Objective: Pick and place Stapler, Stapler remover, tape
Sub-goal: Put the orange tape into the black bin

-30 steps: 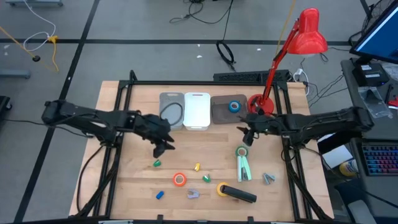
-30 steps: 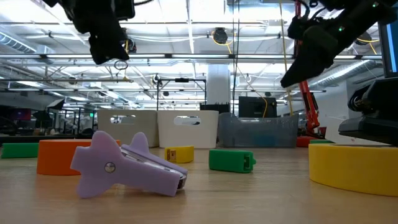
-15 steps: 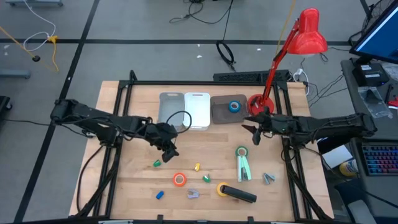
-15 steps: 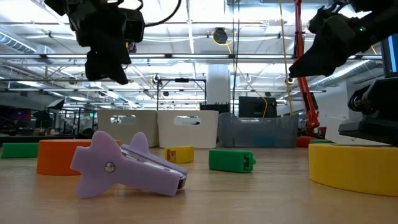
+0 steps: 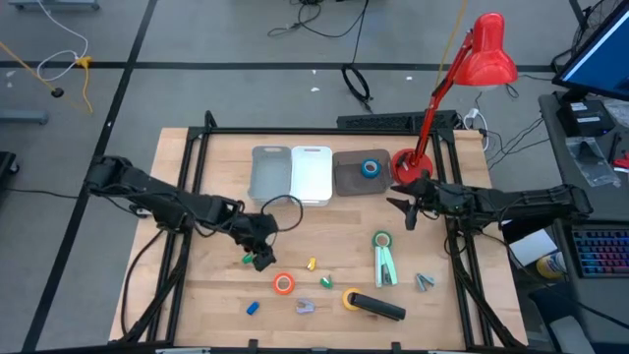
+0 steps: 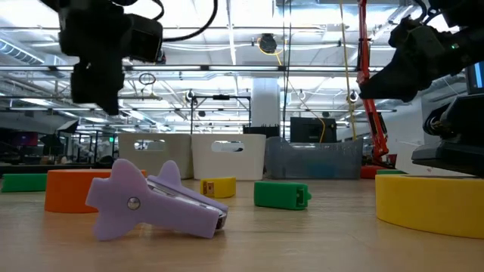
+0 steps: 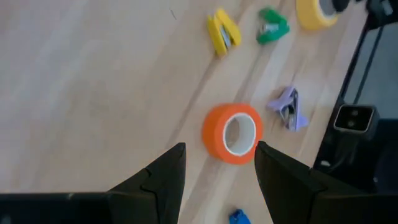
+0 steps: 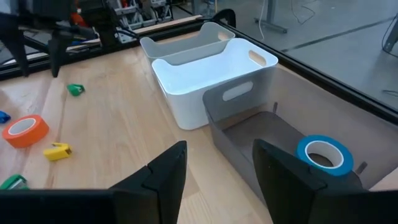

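Orange tape (image 7: 232, 132) unlabelled; left end effector (image 7: 216, 163) open above.

- Even, bright overhead light falls on the desk (image 5: 216, 295); shadows beneath things are soft and short.
- In the low view, ceiling strip lights glare white, and the arms show as dark silhouettes.
- The left wrist view is blurred; the orange tape (image 7: 232, 133) looks soft-edged.
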`<control>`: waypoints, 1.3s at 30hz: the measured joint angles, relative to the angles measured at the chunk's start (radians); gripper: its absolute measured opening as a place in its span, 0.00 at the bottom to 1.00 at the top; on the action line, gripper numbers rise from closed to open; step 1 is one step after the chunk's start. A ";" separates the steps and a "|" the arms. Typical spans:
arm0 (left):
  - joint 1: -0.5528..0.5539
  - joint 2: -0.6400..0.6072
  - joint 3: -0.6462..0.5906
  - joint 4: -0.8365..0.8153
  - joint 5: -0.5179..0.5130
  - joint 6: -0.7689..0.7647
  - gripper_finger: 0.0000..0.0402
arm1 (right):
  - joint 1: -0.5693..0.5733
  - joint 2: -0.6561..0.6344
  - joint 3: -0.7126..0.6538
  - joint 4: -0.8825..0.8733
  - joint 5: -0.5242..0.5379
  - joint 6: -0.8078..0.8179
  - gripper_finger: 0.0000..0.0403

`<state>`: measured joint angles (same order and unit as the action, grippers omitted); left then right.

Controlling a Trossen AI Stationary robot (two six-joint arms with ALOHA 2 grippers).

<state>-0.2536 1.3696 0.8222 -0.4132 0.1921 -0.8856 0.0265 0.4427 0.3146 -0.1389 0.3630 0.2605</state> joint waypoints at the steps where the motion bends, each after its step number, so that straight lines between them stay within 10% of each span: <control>1: -0.009 0.021 0.008 0.003 0.006 -0.008 0.48 | 0.000 0.000 -0.002 0.000 0.000 0.003 0.44; 15: -0.037 0.246 0.227 -0.161 0.024 0.111 0.48 | -0.001 0.000 -0.015 0.000 0.002 0.038 0.44; 39: -0.112 0.322 0.250 -0.161 -0.097 -0.019 0.48 | -0.001 0.000 -0.015 0.000 0.002 0.008 0.44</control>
<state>-0.3653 1.6913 1.0718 -0.5739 0.0956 -0.9047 0.0254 0.4427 0.3000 -0.1390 0.3649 0.2680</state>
